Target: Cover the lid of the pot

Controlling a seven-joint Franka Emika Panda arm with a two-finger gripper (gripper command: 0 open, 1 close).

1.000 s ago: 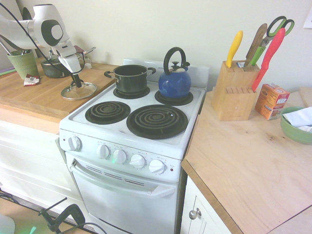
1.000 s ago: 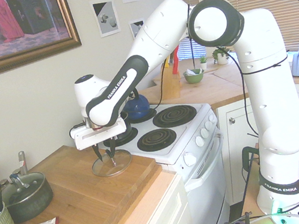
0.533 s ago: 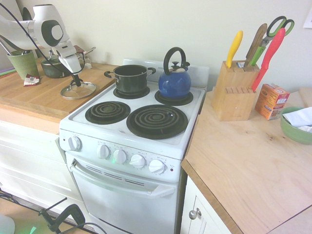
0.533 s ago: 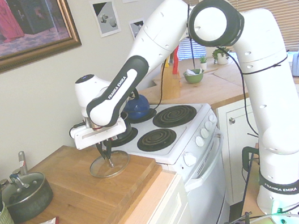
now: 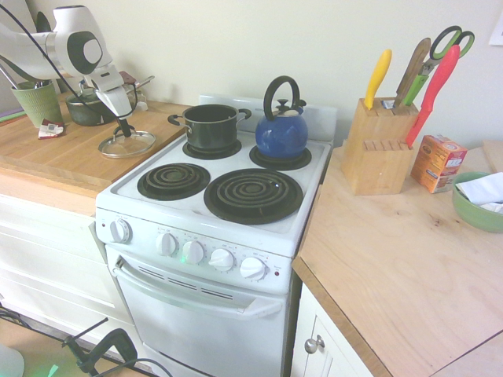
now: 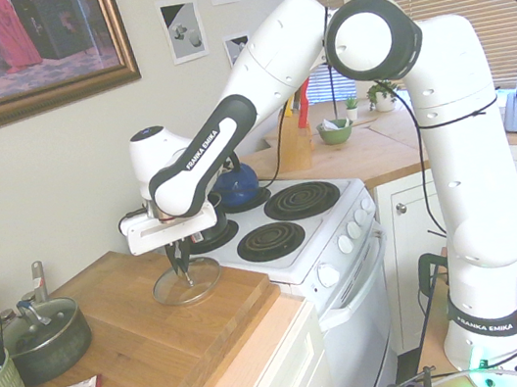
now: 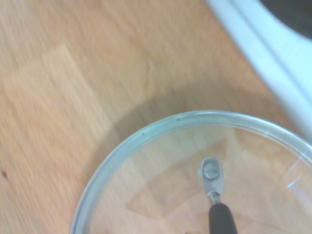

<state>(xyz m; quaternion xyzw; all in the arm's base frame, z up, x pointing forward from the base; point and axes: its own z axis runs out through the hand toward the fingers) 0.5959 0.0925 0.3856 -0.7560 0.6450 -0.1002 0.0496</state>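
Note:
The round glass lid (image 5: 127, 144) with its metal rim hangs just above the wooden counter (image 5: 55, 157) left of the stove, slightly tilted. My gripper (image 5: 124, 130) is shut on the lid's small black centre knob, also visible in the second exterior view, where the gripper (image 6: 180, 264) stands over the lid (image 6: 186, 283). The wrist view shows the lid's rim (image 7: 146, 130) and the knob (image 7: 222, 222) over the wood. The dark pot (image 5: 209, 126) with two loop handles sits open on the stove's back left burner, to the right of the lid.
A blue kettle (image 5: 281, 129) occupies the back right burner beside the pot. A dark saucepan (image 5: 90, 108) and a green cup (image 5: 37, 100) stand on the counter behind the lid. Right of the stove are a knife block (image 5: 379, 145), an orange box (image 5: 437, 161) and a green bowl (image 5: 477, 200).
The fingers went from open around the knob to shut on it. The lid has since risen a little off the counter and tilted.

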